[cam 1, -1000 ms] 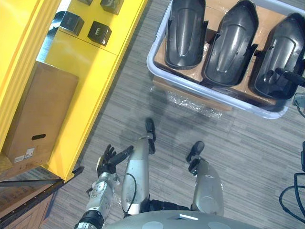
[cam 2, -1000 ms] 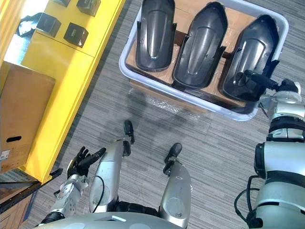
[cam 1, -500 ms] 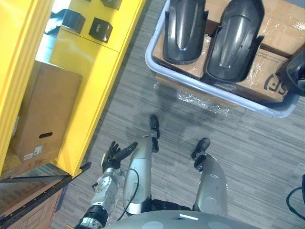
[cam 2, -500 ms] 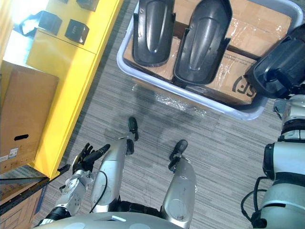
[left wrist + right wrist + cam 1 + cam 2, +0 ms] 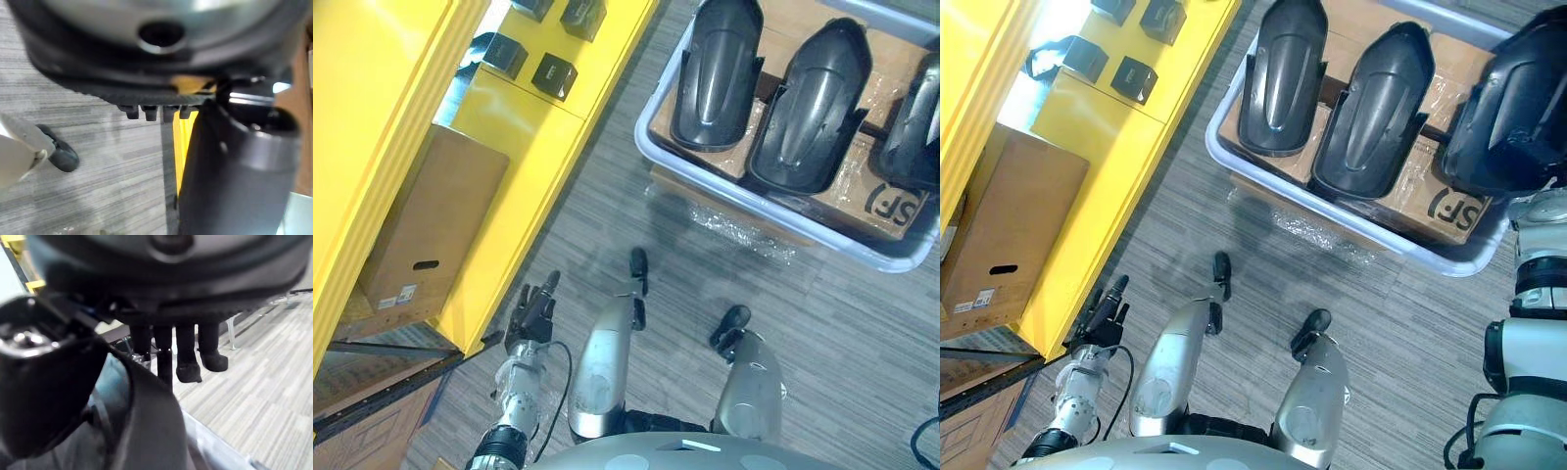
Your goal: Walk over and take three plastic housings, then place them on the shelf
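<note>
Lifting third housing [image 5: 1513,108] off tray [image 5: 1381,227], right hand [image 5: 188,357] apparently gripping

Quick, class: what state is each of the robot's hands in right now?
Left hand: open, holding nothing.
Right hand: closed on a plastic housing.

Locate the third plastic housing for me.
In the right eye view, the third housing is at the upper right, at the right end of the tray, next to the middle housing.
</note>
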Available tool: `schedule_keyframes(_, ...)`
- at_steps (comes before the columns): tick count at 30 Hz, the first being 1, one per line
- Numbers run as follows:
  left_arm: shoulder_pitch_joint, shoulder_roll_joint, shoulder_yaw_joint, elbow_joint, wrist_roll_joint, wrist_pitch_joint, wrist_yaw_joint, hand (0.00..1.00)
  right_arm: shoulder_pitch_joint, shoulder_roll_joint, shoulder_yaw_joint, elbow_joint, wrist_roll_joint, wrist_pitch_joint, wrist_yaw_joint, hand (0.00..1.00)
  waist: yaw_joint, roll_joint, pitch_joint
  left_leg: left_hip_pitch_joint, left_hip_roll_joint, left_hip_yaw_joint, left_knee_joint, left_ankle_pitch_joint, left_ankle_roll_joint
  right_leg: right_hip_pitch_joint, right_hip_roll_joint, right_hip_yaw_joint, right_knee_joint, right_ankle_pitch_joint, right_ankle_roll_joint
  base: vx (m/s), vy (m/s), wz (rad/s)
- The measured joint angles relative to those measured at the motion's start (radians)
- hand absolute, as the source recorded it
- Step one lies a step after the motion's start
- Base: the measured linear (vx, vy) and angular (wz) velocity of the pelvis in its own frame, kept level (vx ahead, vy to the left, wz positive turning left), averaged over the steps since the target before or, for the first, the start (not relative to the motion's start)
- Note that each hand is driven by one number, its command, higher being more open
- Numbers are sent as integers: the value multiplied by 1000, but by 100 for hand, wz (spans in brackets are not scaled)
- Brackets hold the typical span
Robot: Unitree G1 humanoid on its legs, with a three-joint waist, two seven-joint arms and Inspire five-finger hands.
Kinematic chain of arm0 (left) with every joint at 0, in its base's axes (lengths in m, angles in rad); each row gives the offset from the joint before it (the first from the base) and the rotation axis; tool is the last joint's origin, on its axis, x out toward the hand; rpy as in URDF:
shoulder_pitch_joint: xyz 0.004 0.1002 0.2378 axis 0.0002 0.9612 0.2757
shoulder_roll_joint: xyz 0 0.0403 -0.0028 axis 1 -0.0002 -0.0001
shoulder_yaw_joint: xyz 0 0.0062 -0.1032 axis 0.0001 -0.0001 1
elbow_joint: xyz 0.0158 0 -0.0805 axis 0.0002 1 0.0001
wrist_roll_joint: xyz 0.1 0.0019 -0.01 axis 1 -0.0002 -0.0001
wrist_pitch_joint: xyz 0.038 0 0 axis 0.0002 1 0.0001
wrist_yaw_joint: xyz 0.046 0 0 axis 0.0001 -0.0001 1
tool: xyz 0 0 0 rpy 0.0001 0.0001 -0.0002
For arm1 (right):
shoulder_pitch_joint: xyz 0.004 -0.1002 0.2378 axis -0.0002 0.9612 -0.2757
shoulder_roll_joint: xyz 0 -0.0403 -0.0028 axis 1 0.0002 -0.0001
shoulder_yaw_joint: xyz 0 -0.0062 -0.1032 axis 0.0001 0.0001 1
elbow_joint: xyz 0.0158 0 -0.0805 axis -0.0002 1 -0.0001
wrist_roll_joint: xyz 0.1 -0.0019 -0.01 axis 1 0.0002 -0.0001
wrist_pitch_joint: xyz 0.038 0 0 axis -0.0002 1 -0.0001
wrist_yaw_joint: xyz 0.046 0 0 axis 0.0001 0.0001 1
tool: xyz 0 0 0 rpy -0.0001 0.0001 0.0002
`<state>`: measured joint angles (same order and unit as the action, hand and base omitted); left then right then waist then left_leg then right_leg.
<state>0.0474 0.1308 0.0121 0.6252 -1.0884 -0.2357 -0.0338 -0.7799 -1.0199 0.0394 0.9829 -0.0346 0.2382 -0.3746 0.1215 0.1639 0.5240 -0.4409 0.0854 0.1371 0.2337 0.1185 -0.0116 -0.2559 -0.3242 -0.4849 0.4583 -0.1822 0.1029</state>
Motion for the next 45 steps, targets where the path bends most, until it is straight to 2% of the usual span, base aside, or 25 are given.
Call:
schedule_keyframes(2, 4, 1, 24, -10, 1, -2, 0, 100, 31, 17, -39, -49, -4, -1, -16, 0, -9, -9, 6, 33, 6, 1, -13, -1, -1, 39, 15, 0, -30, 8, 6, 7, -6, -4)
schedule_keyframes(4, 13, 1, 50, -15, 1, -4, 1, 100, 60, 50, -74, -97, -19, -5, -46, 0, -16, -29, 13, 75, 13, 10, -30, -3, -5, 77, 26, 3, -56, 14, 7, 14, -16, -14)
schedule_keyframes(9, 80, 1, 112, -163, 28, -29, 23, 100, 204, 162, -194, -306, -94, -11, -110, 0, -25, -108, 0, 201, 26, 48, -115, 8, -20, 177, 58, 16, -134, 35, 9, 46, -36, -17)
schedule_keyframes(10, 80, 1, 113, -167, 31, -29, 25, 100, 206, 163, -195, -310, -97, -11, -111, 0, -25, -109, 0, 202, 26, 48, -117, 8, -21, 178, 58, 16, -136, 35, 9, 75, -43, -9)
schedule_keyframes(12, 82, 4, 162, -306, 131, -46, 86, 100, 296, 237, -229, -444, -169, -14, -134, 0, -37, -153, -32, 260, 26, 65, -161, 13, -27, 232, 72, 17, -184, 45, 15, 85, -39, -9)
schedule_keyframes(13, 79, 6, 171, -333, 145, -47, 94, 100, 308, 255, -229, -466, -179, -18, -140, 0, -43, -163, -46, 268, 26, 70, -170, 14, -28, 239, 74, 17, -194, 47, 16, 87, -29, -15)
schedule_keyframes(15, 63, 15, 174, -428, 218, -45, 106, 100, 374, 314, -232, -554, -243, -52, -146, 0, -50, -190, -111, 312, 24, 101, -211, 15, -30, 279, 84, 21, -259, 75, 27, 133, -22, -21)
schedule_keyframes(17, 55, 15, 164, -463, 237, -37, 104, 100, 390, 323, -232, -580, -270, -64, -145, 0, -62, -193, -133, 334, 19, 111, -220, 15, -30, 307, 85, 19, -286, 89, 36, 111, -1, -6)
schedule_keyframes(18, 38, 16, 149, -491, 236, -10, 95, 100, 402, 323, -233, -603, -304, -77, -145, 0, -76, -195, -163, 351, 11, 121, -231, 15, -30, 330, 83, 17, -313, 101, 46, 97, 21, -6)
schedule_keyframes(21, 5, 27, 98, -519, 229, 77, 72, 100, 411, 322, -232, -658, -370, -124, -145, 0, -86, -189, -221, 391, 6, 156, -260, 15, -30, 361, 85, 22, -365, 139, 64, 86, 27, -22)
schedule_keyframes(23, -39, 40, 30, -515, 187, 193, 26, 100, 410, 322, -227, -705, -403, -179, -144, 0, -101, -189, -257, 431, -2, 175, -297, 16, -29, 381, 83, 27, -385, 155, 67, 62, 39, -24)
schedule_keyframes(25, -89, 54, -45, -488, 139, 297, -7, 100, 409, 323, -198, -724, -432, -230, -145, 0, -101, -191, -289, 456, -5, 205, -317, 20, -30, 382, 82, 45, -398, 173, 66, 45, 57, -38)
schedule_keyframes(27, -142, 61, -110, -441, 105, 362, -33, 100, 403, 323, -165, -726, -432, -264, -144, 0, -106, -191, -307, 468, -4, 217, -317, 21, -30, 389, 83, 52, -410, 192, 66, 23, 34, -23)
schedule_keyframes(30, -240, 61, -207, -350, 22, 479, -82, 100, 389, 341, -87, -725, -434, -323, -144, 0, -138, -193, -330, 489, -4, 223, -318, 21, -30, 405, 83, 53, -412, 198, 63, -17, 22, -10)
schedule_keyframes(32, -259, 59, -234, -335, -12, 510, -88, 100, 371, 373, -55, -725, -433, -346, -144, 0, -156, -188, -342, 493, -2, 229, -319, 26, -31, 405, 84, 57, -413, 198, 63, -39, 1, -15)
schedule_keyframes(36, -303, 45, -273, -262, -69, 546, -93, 100, 369, 412, -14, -726, -432, -397, -144, 0, -154, -155, -373, 500, 0, 249, -324, 25, -31, 408, 92, 82, -446, 209, 44, -77, 8, -19)
schedule_keyframes(41, -329, 46, -280, -224, -166, 534, -93, 100, 369, 497, 15, -726, -430, -423, -104, 0, -156, -147, -378, 499, 29, 268, -324, 29, -37, 396, 120, 101, -463, 214, 15, -124, 0, -16)
schedule_keyframes(45, -349, 40, -312, -219, -180, 515, -75, 100, 372, 524, 30, -731, -402, -453, -64, 0, -158, -147, -379, 493, 35, 270, -324, 35, -31, 396, 127, 101, -478, 218, 12, -69, 13, -1)
